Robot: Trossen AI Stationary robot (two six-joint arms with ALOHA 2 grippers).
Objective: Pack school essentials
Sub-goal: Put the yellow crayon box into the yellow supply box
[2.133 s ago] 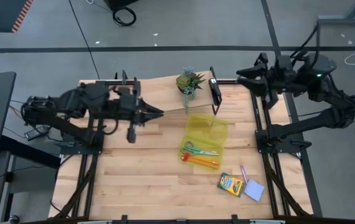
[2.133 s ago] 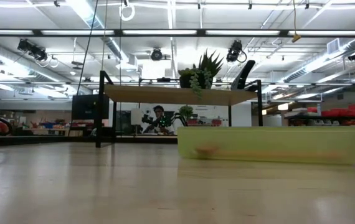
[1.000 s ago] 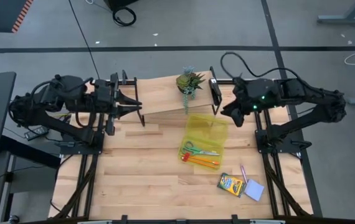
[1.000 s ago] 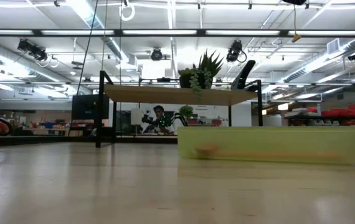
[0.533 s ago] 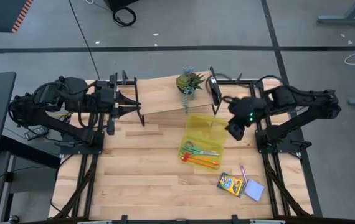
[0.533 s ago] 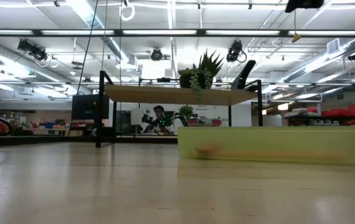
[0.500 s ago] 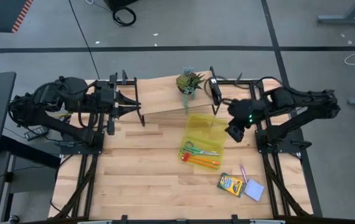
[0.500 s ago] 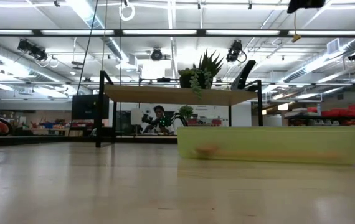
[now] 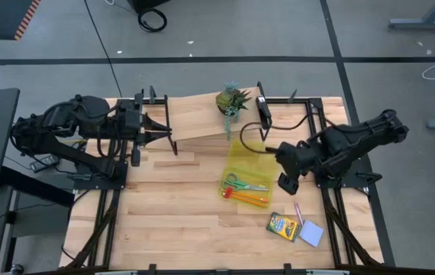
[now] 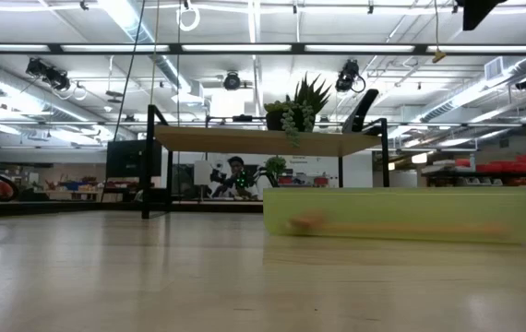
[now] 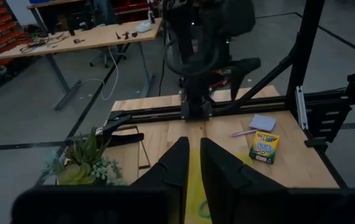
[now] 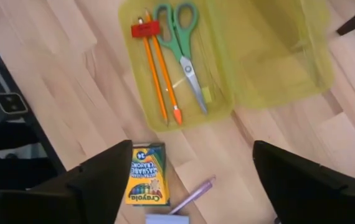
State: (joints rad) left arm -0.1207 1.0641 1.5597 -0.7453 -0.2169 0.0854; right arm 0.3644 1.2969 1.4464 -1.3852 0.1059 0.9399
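Observation:
In the right wrist view the translucent yellow pouch (image 12: 227, 62) lies open on the table. Green-handled scissors (image 12: 187, 46) and two orange pencils (image 12: 159, 71) lie inside it. Toward the near edge the crayon box (image 12: 146, 182), pink pen (image 12: 193, 196) and pale blue notepad (image 9: 310, 233) lie flat on the wood. My right gripper (image 9: 288, 182) hovers open above the table between the pouch (image 9: 252, 164) and the crayon box (image 9: 282, 227), pointing down and touching nothing. My left gripper (image 9: 170, 131) waits partly open at the table's far left.
A small potted spiky plant (image 9: 233, 100) stands on a raised wooden shelf (image 9: 198, 122) at the far edge, beside a black clip (image 9: 264, 111). Bare wood stretches across the table's left and near-left parts. The low view shows the pouch's wall (image 10: 397, 217).
My right gripper has swung from beside the pouch's far right corner toward the near edge, and now hangs over the table between pouch and crayon box, tipped down toward the table. The left arm has drawn back a little toward the left edge. Nothing on the table has moved.

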